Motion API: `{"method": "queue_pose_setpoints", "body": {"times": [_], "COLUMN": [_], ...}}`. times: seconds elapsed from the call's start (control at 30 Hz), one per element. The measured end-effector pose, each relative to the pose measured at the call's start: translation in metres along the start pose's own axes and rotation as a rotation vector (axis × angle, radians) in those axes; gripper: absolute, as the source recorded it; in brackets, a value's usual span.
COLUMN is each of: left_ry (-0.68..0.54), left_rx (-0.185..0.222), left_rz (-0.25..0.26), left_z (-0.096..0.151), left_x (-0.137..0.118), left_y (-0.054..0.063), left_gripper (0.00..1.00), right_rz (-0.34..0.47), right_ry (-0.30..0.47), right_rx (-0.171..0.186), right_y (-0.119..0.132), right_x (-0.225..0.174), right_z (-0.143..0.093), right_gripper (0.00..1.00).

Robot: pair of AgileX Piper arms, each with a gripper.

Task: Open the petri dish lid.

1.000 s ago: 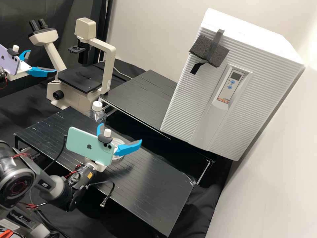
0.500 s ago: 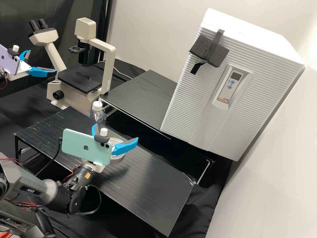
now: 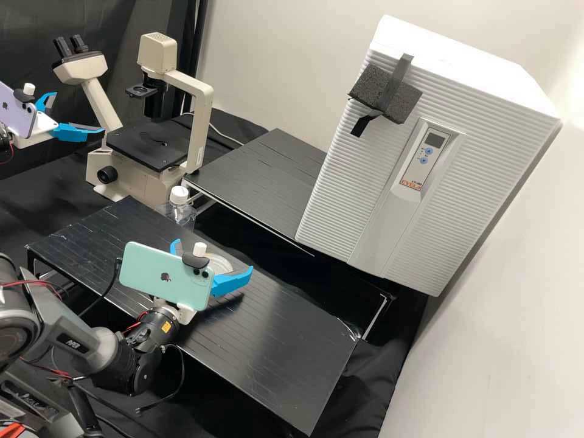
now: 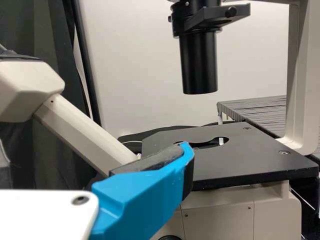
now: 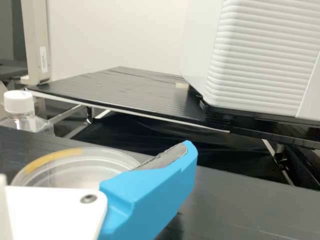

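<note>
In the high view the right gripper (image 3: 213, 258) stands open beside the clear round petri dish (image 3: 221, 264), on the dish's near side and partly covering it. Whether its fingers touch the dish, I cannot tell. The right wrist view shows the dish (image 5: 87, 167) lying on the black bench, a yellow strip along its rim, partly behind one blue finger of the right gripper (image 5: 155, 187). I cannot make out the lid apart from the dish. At the far left, the left gripper (image 3: 79, 112) is held open and holds nothing; one finger of the left gripper (image 4: 147, 192) appears before the microscope.
A microscope (image 3: 201, 131) stands behind the bench (image 3: 292, 347). A clear bottle with a white cap (image 3: 179, 196) is by the bench's back edge, left of the dish. Behind a dark gap are a second black table (image 3: 261, 176) and a large white ribbed incubator (image 3: 340, 182).
The right gripper has moved down a little, still partly covering the dish. It stays open. The left gripper has kept still.
</note>
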Motion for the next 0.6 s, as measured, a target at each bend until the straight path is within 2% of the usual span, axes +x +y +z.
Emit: {"method": "queue_pose_setpoints", "body": {"times": [0.2, 0.43, 0.47, 0.6], "left_ry": [0.000, 0.000, 0.000, 0.000], "left_rx": [0.000, 0.000, 0.000, 0.000], "left_rz": [0.000, 0.000, 0.000, 0.000], "left_z": [0.0000, 0.0000, 0.0000, 0.0000], "left_x": [0.0000, 0.0000, 0.0000, 0.0000], "left_y": [0.0000, 0.0000, 0.0000, 0.0000], "left_gripper": [1.00, 1.00, 1.00, 1.00], "right_rz": [-0.026, -0.011, -0.015, -0.026], "right_ry": [-0.005, 0.004, 0.005, 0.008], "right_rx": [-0.010, -0.008, -0.008, -0.009], "right_y": [-0.0012, 0.0008, 0.0004, -0.0008], "right_x": [-0.0011, -0.0017, -0.0016, -0.0014], "right_z": [0.0028, 0.0049, 0.0051, 0.0052], "right_gripper": [1.00, 1.00, 0.00, 0.00]}}
